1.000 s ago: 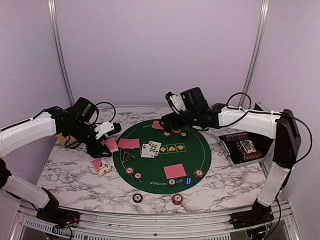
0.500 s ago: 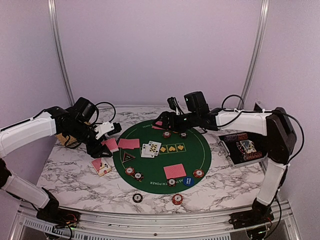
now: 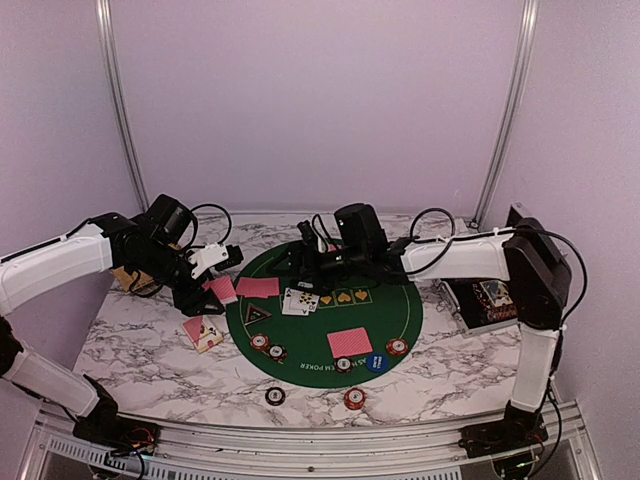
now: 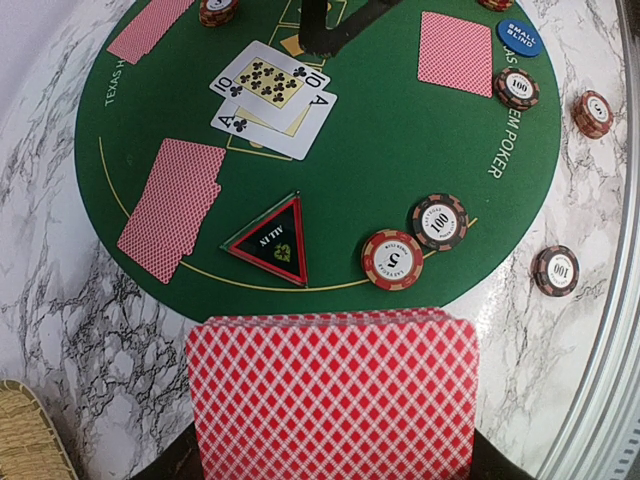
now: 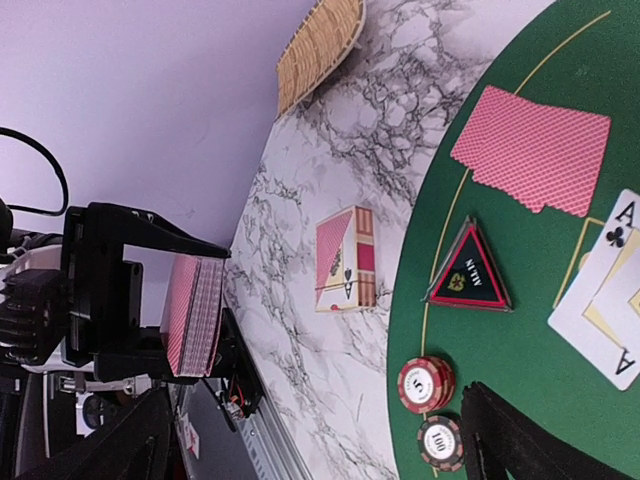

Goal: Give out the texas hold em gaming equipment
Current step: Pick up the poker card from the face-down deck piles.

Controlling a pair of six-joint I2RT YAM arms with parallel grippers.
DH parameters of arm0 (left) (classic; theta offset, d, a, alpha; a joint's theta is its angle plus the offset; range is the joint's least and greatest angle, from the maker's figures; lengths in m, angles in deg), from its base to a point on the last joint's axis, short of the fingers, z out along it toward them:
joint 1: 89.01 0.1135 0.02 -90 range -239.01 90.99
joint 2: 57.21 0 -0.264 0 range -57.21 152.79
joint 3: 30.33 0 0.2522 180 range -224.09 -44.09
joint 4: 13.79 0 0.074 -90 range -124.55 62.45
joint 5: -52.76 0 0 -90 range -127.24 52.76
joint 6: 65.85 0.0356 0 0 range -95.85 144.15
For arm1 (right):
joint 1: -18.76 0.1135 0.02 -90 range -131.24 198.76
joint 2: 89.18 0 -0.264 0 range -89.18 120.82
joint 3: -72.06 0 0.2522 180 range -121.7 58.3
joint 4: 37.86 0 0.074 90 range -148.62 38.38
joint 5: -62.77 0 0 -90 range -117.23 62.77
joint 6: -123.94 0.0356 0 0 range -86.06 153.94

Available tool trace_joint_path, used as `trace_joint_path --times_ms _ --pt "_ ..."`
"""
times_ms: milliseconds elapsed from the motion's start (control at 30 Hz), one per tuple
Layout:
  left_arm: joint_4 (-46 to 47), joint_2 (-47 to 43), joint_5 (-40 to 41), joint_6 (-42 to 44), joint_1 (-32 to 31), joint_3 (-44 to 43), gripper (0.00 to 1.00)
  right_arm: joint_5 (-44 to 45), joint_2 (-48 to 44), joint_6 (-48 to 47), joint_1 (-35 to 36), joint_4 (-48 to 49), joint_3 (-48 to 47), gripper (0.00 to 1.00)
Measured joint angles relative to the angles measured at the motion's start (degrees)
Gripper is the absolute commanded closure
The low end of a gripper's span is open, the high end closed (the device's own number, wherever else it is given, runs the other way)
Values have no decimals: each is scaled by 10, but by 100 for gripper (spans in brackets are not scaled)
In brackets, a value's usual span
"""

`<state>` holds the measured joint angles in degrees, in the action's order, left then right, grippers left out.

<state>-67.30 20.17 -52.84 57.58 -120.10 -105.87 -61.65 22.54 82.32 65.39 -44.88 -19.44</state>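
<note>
Two hazards we are flagging. Left jaws are gripping the deck just off the mat; a loose card could be sliding out. Right jaws are hanging wide near the face-up cards and could be scattering them on descent.

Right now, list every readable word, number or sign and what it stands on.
"SMALL BLIND": blue button.
"100": dark poker chips.
"5": red poker chip.
"ALL IN", upside down: triangular marker.
"10" and "A", with clubs: face-up cards.
"TEXAS H" and "EM POKER": green mat; rest cut off.
Card box print: too small to read.
</note>
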Motion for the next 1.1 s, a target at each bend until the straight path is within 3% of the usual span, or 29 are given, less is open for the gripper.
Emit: trace_joint_path --times_ms 633,1100 --pt "0 0 -1 0 0 0 98 -63 90 157 57 146 -42 1" --pt "0 0 -5 0 0 0 98 -80 162 213 76 189 -109 5"
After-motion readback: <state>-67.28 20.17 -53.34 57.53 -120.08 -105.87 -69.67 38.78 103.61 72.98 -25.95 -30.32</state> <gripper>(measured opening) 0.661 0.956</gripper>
